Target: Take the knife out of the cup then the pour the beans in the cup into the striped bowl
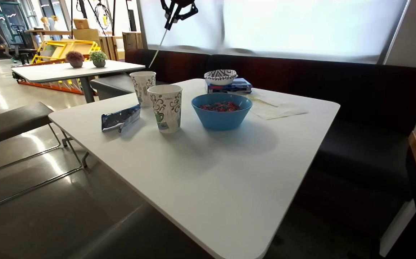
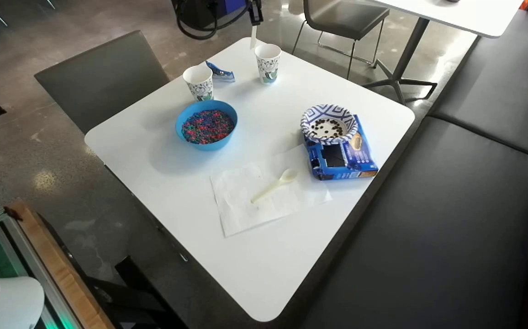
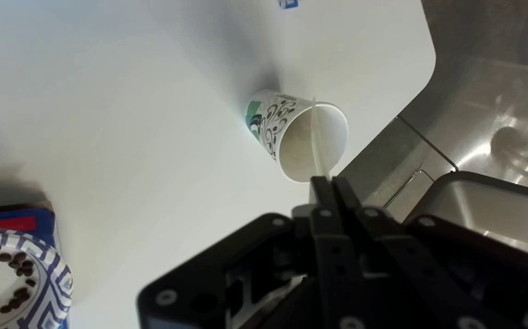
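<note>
My gripper (image 1: pixel 169 26) is shut on the knife, a thin pale utensil (image 1: pixel 158 48) pointing down. In the wrist view the fingertips (image 3: pixel 330 182) are together and the knife (image 3: pixel 317 144) runs out from them across the cup's mouth. In an exterior view its tip hangs just above the cup (image 1: pixel 144 88); the knife (image 2: pixel 253 36) and cup (image 2: pixel 267 64) also show from above. This white paper cup has a printed swirl pattern and stands upright; its contents do not show clearly. The striped bowl (image 2: pixel 312 135), blue and white, sits on a blue box and holds scattered dark beans.
Another printed paper cup (image 1: pixel 165 109) stands near the blue bowl (image 1: pixel 222 117) of red and blue bits. A blue wrapper (image 1: pixel 120 117) lies beside the cups. The blue box (image 2: pixel 360 160) is beside a paper sheet (image 2: pixel 232 219) with a spoon (image 2: pixel 271 187).
</note>
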